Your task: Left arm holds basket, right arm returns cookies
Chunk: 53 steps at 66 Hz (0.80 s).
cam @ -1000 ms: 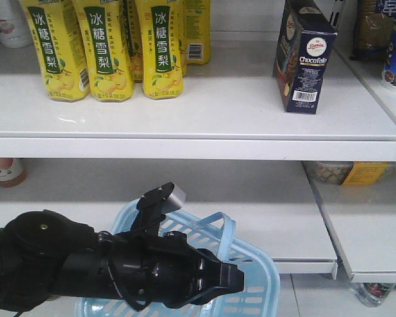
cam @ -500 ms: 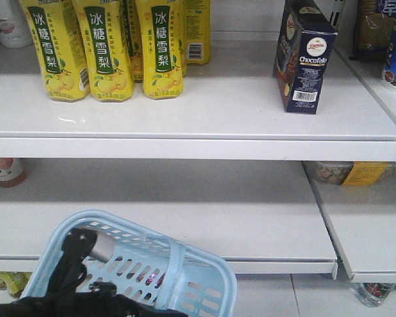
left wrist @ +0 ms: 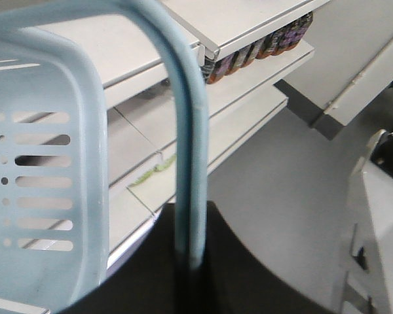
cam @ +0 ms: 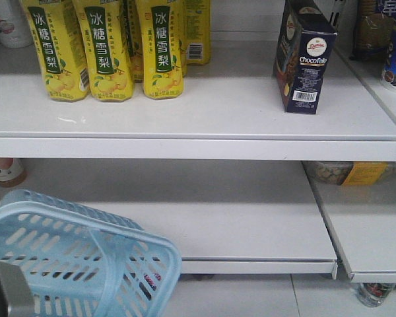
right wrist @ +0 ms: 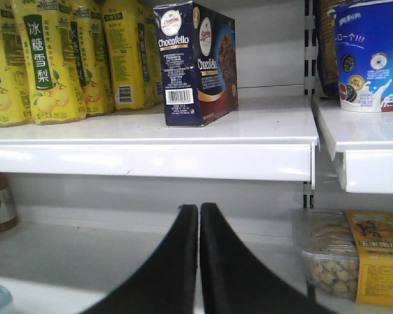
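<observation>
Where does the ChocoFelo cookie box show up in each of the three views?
Front view: cookie box upright on the upper shelf, upper right.
Left wrist view: not in it.
Right wrist view: cookie box on the same shelf, top centre.
Shared landmark: yellow drink bottles left of the box.

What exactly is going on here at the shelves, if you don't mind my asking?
A two-armed robot is moving a basket. The cookie box stands upright on the upper shelf, to the right of the yellow bottles, with nothing touching it. The right pincer is shut and empty, below that shelf's edge. The light blue basket hangs tilted at the lower left; its handle runs down into the left pincer, whose grip itself is hidden.
</observation>
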{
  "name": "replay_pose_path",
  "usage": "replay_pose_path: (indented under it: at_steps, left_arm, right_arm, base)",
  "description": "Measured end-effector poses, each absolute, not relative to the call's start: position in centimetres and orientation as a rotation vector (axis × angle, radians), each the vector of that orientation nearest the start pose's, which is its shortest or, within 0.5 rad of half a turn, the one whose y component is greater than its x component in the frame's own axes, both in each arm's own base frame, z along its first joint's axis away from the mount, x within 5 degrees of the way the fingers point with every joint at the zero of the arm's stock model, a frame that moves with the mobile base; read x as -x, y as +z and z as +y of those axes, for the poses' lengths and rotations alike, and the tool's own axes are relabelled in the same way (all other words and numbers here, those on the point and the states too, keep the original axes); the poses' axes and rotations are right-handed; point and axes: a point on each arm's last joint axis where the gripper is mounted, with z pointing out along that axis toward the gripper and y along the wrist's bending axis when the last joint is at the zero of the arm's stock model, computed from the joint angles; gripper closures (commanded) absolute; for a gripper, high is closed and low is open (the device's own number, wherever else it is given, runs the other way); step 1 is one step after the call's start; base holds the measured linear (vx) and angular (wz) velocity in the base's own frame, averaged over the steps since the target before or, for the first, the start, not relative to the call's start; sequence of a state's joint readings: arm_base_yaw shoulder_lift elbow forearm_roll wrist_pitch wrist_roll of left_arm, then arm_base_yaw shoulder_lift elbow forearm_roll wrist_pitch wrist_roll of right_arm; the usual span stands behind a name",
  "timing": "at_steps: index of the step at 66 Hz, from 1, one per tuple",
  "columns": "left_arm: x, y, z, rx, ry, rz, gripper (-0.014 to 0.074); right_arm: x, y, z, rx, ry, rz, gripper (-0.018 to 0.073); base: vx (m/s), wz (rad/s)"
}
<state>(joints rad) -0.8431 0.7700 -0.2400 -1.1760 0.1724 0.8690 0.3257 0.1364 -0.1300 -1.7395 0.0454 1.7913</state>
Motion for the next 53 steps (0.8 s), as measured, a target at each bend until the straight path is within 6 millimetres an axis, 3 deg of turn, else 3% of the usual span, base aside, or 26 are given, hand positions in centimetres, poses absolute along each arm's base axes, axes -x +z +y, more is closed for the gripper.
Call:
replay_pose_path:
  at_steps: [14,27,40,53]
  left_arm:
    - [-7.3,20.4,-8.6,-0.607,-0.735,1.964,0.0603]
    - [-6.3,18.0,-6.0,-0.506,-0.675,1.863,0.0603]
    - [-6.3,18.5,-4.3,-0.443,-0.509,1.745,0.0603]
    - [-5.7,18.3,-3.0,-0.324,-0.424,1.753,0.0603]
  right_arm:
    - [-6.2,25.0,1.7,0.167,0.272,1.479,0.0568]
    - [-6.2,25.0,1.7,0.167,0.272,1.479,0.0568]
    - [-6.2,25.0,1.7,0.167,0.272,1.479,0.0568]
    - [-6.2,25.0,1.7,0.167,0.272,1.479,0.0568]
  base:
    - [0.0,0.0]
    - [0.0,0.0]
    - [0.0,0.0]
    - [0.0,0.0]
